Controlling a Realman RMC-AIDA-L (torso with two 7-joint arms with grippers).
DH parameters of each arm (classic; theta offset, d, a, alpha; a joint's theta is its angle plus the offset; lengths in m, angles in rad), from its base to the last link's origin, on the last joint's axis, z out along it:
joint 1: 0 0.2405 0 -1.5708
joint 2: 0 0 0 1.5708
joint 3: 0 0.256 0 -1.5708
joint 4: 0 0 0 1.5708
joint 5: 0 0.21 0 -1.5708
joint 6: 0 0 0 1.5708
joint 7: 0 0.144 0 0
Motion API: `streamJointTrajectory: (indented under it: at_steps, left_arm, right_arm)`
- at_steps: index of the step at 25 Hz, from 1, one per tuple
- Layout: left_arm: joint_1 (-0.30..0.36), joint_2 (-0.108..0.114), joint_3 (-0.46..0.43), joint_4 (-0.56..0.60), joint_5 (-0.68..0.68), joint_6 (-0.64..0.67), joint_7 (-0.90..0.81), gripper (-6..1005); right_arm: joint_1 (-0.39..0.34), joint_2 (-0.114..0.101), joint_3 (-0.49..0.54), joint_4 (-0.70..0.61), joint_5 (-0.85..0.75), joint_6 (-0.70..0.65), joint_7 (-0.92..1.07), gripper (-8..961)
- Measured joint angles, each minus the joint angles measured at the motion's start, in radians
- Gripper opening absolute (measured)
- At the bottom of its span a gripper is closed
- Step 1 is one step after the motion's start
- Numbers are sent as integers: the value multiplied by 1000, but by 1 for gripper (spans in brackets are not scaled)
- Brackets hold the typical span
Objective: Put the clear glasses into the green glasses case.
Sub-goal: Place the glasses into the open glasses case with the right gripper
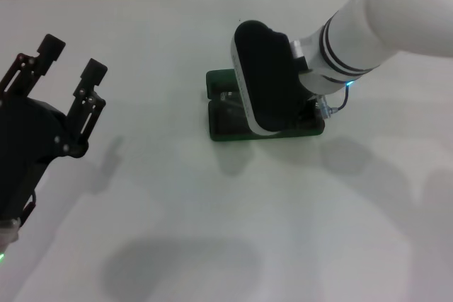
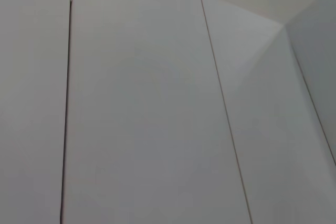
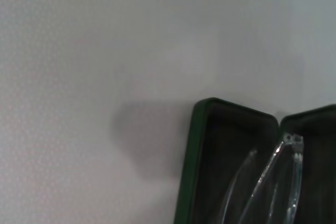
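right end effector point(image 1: 306, 107) over the open green glasses case point(image 1: 219, 129) — fingers hidden, state unclear — clear glasses point(image 3: 273, 182) inside, partly cropped

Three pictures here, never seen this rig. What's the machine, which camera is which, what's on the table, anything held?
A two-armed robot. The head view looks down on a white table. The left gripper is parked at the table's left, fingers open and empty; its wrist camera shows only blank white panels. The right arm hangs over the open green glasses case, hiding its own gripper. Its wrist camera shows the clear glasses over the case's dark lining; whether they are held cannot be seen.
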Motion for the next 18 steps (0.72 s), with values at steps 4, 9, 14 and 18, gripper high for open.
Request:
streamJointTrajectory:
  at_steps: [4,9,14,18]
  left_arm:
    - [-2,-1,0,0,0,-4,0,532]
    - [-4,-2,3,0,0,-4,0,532]
    - [-5,-3,5,1,0,-11,0,532]
    - [-8,-3,7,7,4,-27,0,532]
  right_arm:
    - [-12,0,-24,-7,-20,27,-2,184]
    - [-29,0,-61,-12,-30,63,-1,186]
    - [-40,0,-87,-17,-37,71,2,189]
    - [-65,0,-98,-39,-60,80,2,191]
